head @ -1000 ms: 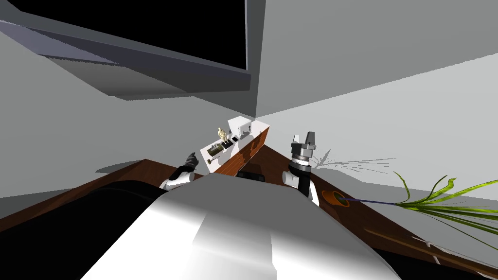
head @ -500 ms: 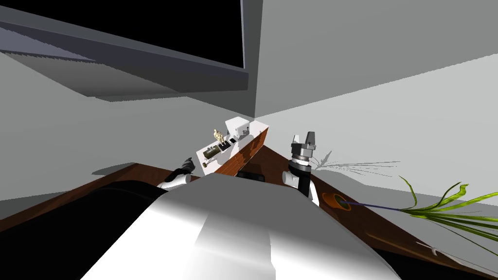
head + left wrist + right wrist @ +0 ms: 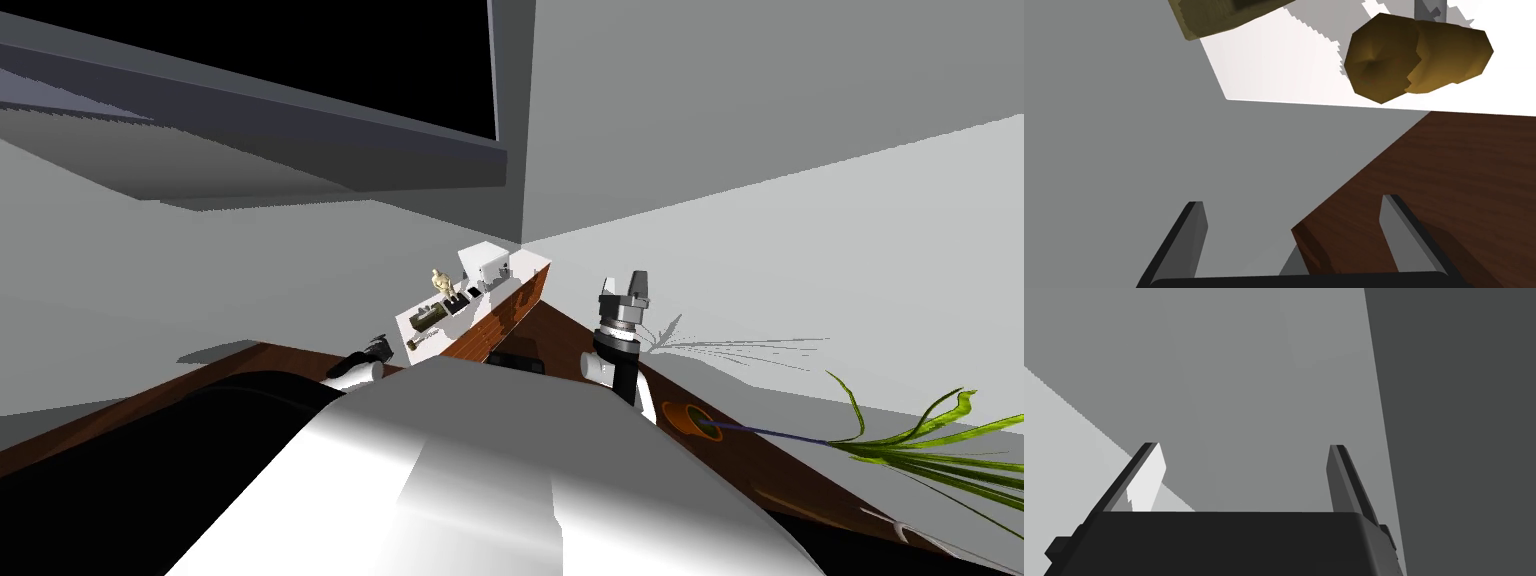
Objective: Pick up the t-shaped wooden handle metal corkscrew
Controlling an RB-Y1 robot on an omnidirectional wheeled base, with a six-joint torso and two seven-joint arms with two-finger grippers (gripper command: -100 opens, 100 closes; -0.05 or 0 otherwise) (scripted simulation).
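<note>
The corkscrew lies on a white counter top. Its brown wooden handle lies crosswise to my left gripper, and a grey metal shaft runs away behind it. In the head view the corkscrew is a small thing at the counter's near end. My left gripper is open, short of the handle and below the counter's edge, with nothing between its fingers. In the head view the left gripper hangs just left of that end. My right gripper is raised at the right, and its wrist view shows the right gripper open and empty.
An olive-brown object lies beside the corkscrew. Farther along the counter stand a small pale figurine and a white box. The counter has a brown wooden side. An orange pot with long green leaves is at the right.
My left hand has sunk and moved a little left, toward the counter's near end. In the head view the counter has shifted slightly left. The right arm has kept its pose.
</note>
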